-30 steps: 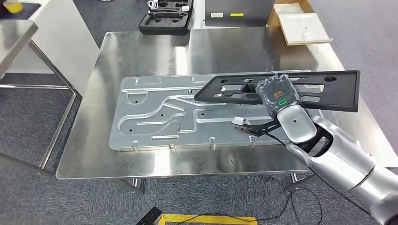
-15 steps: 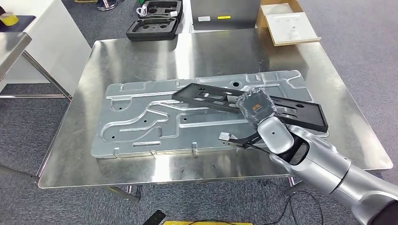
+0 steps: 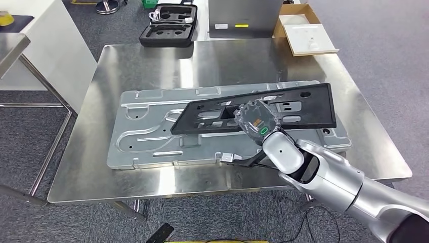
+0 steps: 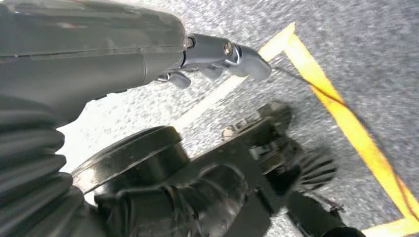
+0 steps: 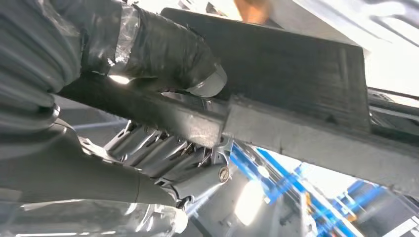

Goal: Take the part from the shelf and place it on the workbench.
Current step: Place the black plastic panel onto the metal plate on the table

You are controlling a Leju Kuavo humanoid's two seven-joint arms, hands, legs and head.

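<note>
Right hand [image 3: 256, 119] clamped on long edge of black part [image 3: 298, 109], part held tilted over grey metal plate [image 3: 152, 134] on workbench [image 3: 141, 63]. Part looks stiff, flat, long, probably light; grip near middle keeps balance, ends may swing. Right wrist view: thumb [image 5: 163, 49] on top, fingers [image 5: 163, 150] underneath. Left hand [image 4: 222, 54] hangs above floor, holds nothing, fingers slightly apart.

Long black flat part [image 3: 298, 104], tilted, over steel workbench [image 3: 152, 66]
</note>
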